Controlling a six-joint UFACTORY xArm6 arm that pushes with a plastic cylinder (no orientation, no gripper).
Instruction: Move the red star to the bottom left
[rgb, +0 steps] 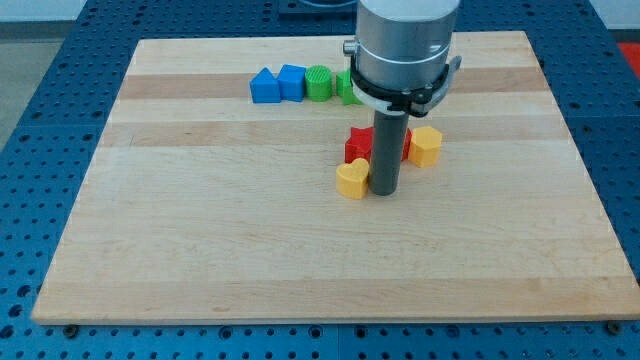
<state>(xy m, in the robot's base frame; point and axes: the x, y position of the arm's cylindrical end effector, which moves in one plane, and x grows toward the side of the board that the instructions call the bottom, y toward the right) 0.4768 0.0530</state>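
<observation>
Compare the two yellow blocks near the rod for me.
The yellow heart lies at the view's left of my tip, close beside it; the other yellow block sits further up, to the rod's right. The heart sits right against the red star; the other touches the red one behind the rod. The heart shows a notched top; the other looks blockier. Both are similar in colour and size.

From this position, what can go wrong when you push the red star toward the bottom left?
1. The yellow heart block sits directly at the view's left of my tip, on the bottom-left side of the red star. It would probably be pushed along too.
2. My tip is at the star's lower right edge, so an off-centre push may spin the star.
3. The rod hides part of a second red block beside the yellow block, so contact there is uncertain.
</observation>
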